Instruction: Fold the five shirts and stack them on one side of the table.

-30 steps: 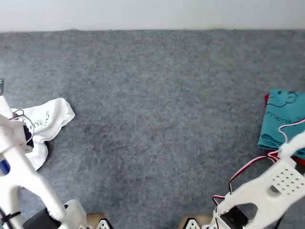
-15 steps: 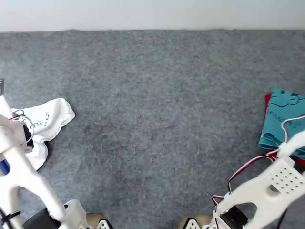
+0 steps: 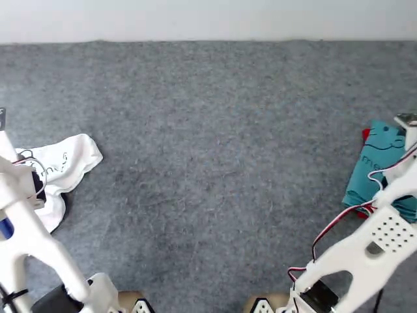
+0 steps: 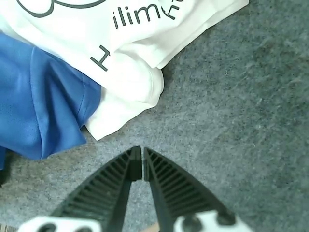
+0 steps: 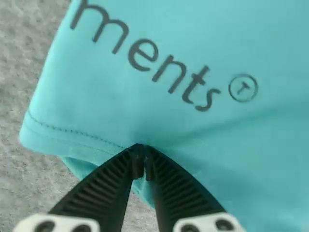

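Observation:
A folded teal shirt with dark print lies at the table's right edge on top of a red shirt. My right gripper is shut on the teal shirt, pinching its hemmed edge. At the left edge lies a crumpled white shirt with dark lettering. In the left wrist view a blue shirt partly covers the white shirt. My left gripper is shut on nothing, well above the grey mat and a little short of the white shirt's edge.
Grey felt covers the table, with a wide bare stretch between the two piles. A pale wall runs along the far edge. The white right arm with red wires rises from the near right, the left arm from the near left.
The teal shirt has slid and tilted leftward, toward the table's middle, with the right gripper on it. The right arm has reached farther over it. The left arm has not moved.

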`<action>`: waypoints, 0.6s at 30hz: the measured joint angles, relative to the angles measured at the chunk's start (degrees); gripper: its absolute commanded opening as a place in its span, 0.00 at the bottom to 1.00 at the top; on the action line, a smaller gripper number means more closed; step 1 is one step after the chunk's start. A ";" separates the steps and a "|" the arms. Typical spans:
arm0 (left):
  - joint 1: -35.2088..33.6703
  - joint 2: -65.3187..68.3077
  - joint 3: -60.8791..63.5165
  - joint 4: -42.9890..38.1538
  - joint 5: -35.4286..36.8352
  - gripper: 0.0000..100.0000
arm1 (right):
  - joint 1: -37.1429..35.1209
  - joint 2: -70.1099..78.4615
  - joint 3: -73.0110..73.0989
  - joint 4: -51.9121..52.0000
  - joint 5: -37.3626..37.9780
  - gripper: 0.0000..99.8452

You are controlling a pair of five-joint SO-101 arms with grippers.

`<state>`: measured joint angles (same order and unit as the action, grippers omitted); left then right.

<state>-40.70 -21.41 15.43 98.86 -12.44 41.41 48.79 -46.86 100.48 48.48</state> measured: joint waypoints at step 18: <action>0.00 0.00 0.00 0.00 0.00 0.01 | 8.00 -7.12 1.76 -6.42 5.27 0.01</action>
<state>-40.70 -21.41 15.43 98.86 -12.44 49.41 41.67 -45.10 94.07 53.76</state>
